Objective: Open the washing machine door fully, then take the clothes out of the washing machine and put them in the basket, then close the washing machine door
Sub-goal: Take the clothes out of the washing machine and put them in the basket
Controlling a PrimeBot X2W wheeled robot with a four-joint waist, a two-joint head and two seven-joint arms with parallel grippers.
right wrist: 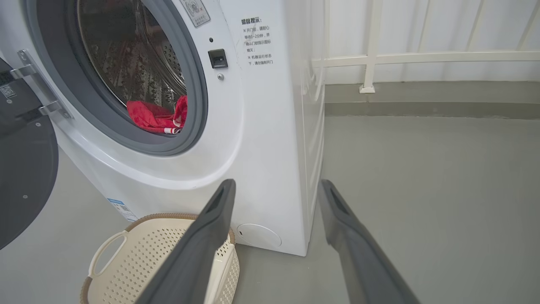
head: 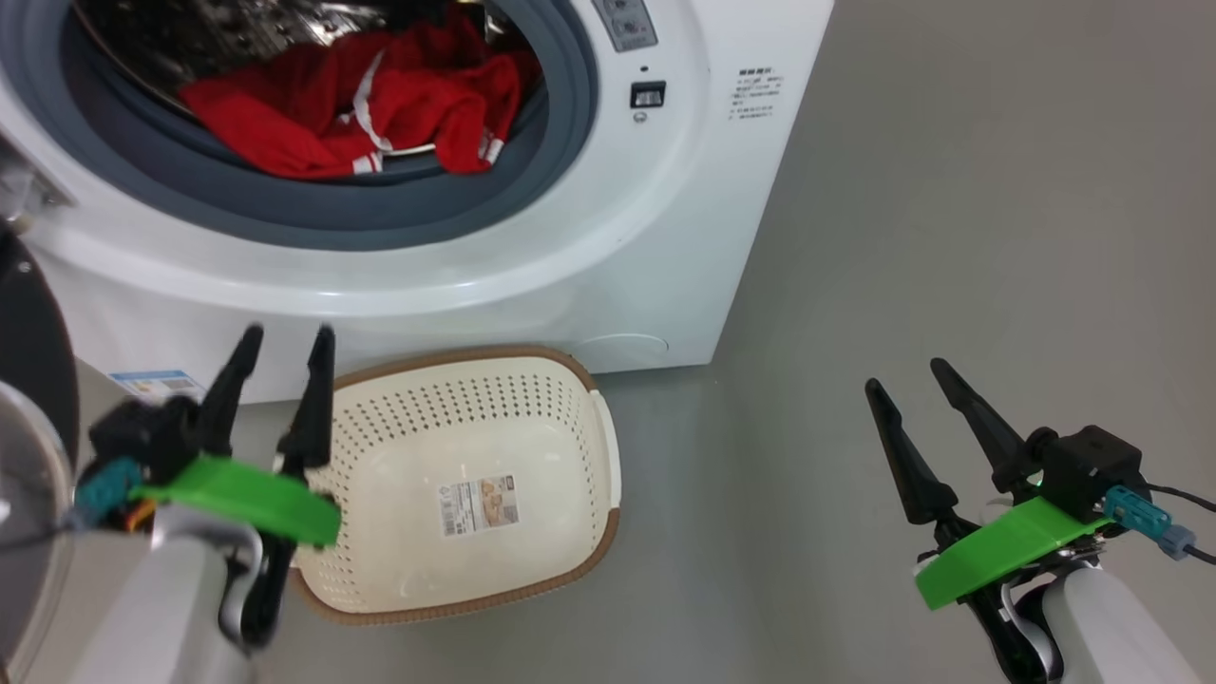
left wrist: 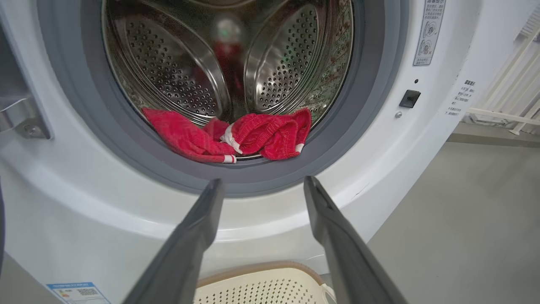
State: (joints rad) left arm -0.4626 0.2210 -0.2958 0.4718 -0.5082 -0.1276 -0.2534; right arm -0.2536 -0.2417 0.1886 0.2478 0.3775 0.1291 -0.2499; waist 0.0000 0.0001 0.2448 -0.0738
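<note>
The white washing machine [head: 665, 237] stands with its door [right wrist: 25, 169] swung wide to the left, black rim showing. Red clothes [head: 370, 109] with white trim lie at the drum's front lip, also seen as clothes [left wrist: 236, 137] in the left wrist view. The cream basket [head: 570, 380] sits empty on the floor below the opening. My left gripper [head: 285, 342] is open at the basket's left rim, pointing at the machine front. My right gripper [head: 907, 375] is open over bare floor, right of the machine.
Grey floor [head: 950, 237] spreads to the right of the machine. A white railing [right wrist: 422, 59] runs along the back wall. The open door [head: 28, 380] stands close to my left arm.
</note>
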